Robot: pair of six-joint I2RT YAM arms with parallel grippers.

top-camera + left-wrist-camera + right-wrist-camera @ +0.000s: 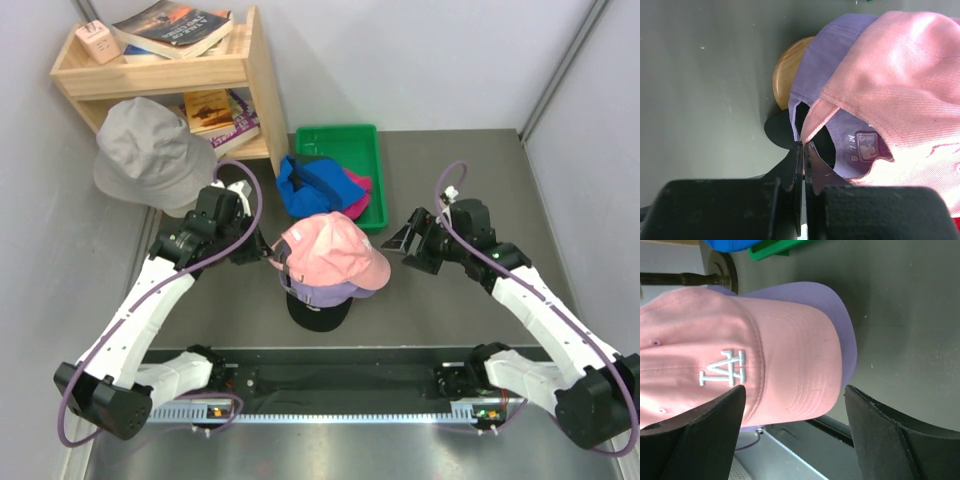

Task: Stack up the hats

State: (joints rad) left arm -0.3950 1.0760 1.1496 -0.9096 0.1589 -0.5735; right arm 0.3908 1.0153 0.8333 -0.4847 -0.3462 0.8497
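Observation:
A pink hat (335,250) sits on top of a lavender hat (330,292), which lies on a black hat (318,315) at the table's middle. My left gripper (803,145) is shut on the back strap of the pink hat (900,75), above the lavender hat (830,55) and the black brim (777,130). On the right, my right gripper (795,390) stands open, its fingers just to the right of the pink brim (790,370) without touching it. A bright blue hat (305,180) and a magenta hat (358,190) lie at the green tray (340,140).
A wooden shelf (160,70) with books stands at the back left, with a grey bucket hat (150,150) in front of it. A round wooden disc (787,70) shows under the stacked hats. A dark rod on a round base (722,267) stands behind them.

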